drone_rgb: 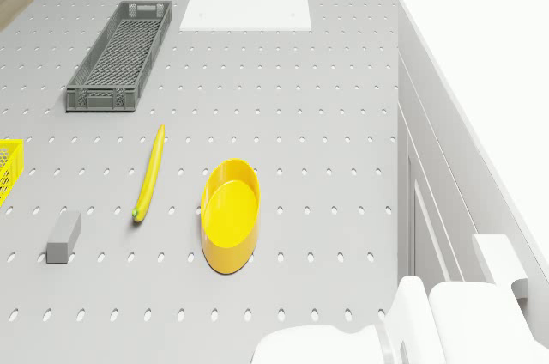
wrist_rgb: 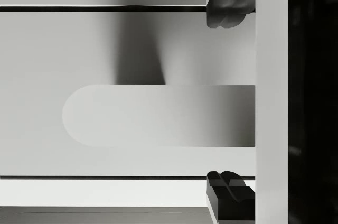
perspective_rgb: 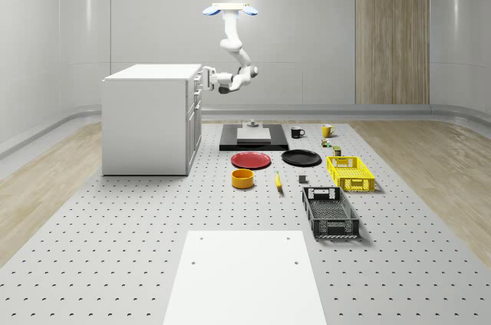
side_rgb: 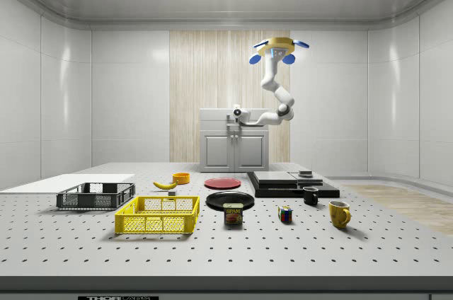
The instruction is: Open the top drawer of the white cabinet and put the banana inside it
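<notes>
Drone point(perspective_rgb: 230, 9) hovering beside cabinet point(perspective_rgb: 149, 118), hand point(wrist_rgb: 230, 97) open astride drawer handle point(wrist_rgb: 158, 115), handle end cut off.

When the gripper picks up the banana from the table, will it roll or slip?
The banana lies flat on the table and is long and slightly curved, so it probably will not roll far. It looks thin and smooth-skinned, so narrow fingers might let it pivot unless gripped near its middle.

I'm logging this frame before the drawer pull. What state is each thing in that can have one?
top drawer: shut, flush with the cabinet front.
end effector: open, fingers either side of the drawer handle.
drone: hovering beside the white cabinet.
banana: lying flat on the table, untouched.
yellow bowl: upright, empty.
grey crate: empty.
</notes>
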Robot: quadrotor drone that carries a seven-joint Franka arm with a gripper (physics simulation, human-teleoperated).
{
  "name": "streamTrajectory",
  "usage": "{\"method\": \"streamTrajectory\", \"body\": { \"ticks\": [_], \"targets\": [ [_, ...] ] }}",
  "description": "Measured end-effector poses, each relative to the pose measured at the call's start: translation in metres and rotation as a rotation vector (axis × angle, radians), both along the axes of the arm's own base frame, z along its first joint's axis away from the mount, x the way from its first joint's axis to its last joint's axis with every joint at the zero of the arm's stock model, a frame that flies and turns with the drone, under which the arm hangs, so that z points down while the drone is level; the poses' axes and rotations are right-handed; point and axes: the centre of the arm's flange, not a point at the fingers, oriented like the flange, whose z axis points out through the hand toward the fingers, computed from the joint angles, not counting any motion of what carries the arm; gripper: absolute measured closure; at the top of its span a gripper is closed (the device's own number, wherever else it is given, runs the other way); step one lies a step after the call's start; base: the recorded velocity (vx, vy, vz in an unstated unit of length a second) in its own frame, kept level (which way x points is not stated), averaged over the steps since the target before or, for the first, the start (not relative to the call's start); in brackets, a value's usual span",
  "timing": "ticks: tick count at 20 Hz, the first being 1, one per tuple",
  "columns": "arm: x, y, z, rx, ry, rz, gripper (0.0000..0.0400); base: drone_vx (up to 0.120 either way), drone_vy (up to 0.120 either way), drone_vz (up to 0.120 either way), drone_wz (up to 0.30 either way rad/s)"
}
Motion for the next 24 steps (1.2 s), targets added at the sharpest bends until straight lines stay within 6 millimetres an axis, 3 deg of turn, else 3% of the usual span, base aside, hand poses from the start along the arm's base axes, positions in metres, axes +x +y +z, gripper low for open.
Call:
{"method": "streamTrajectory", "body": {
  "ticks": [4, 5, 6, 8, 11, 16, 21, 22, 24],
  "targets": [
    [0.000, 0.004, 0.000, 0.000, 0.000, 0.000, 0.0000, 0.000, 0.000, 0.000, 0.000],
    [0.000, 0.005, 0.000, 0.000, 0.000, 0.000, 0.0023, 0.000, 0.000, 0.000, 0.000],
    [0.000, 0.006, 0.000, 0.000, 0.000, 0.000, 0.0083, 0.000, 0.000, 0.000, 0.000],
    [0.000, 0.007, 0.000, 0.000, 0.000, 0.000, 0.0167, 0.000, 0.000, 0.000, 0.000],
    [0.000, 0.008, 0.000, 0.000, 0.000, 0.000, 0.0234, 0.000, 0.000, 0.000, 0.000],
    [0.001, 0.009, -0.004, 0.002, -0.023, -0.001, 0.0271, 0.000, 0.000, 0.000, 0.000],
    [0.000, 0.000, -0.001, -0.005, 0.005, 0.001, 0.0264, 0.000, 0.000, 0.000, 0.000],
    [0.000, -0.003, 0.000, -0.013, -0.006, 0.001, 0.0247, 0.000, 0.000, 0.000, 0.000],
    [0.001, -0.009, -0.003, -0.008, -0.025, 0.000, 0.0266, 0.000, 0.000, 0.000, 0.000]
  ]
}}
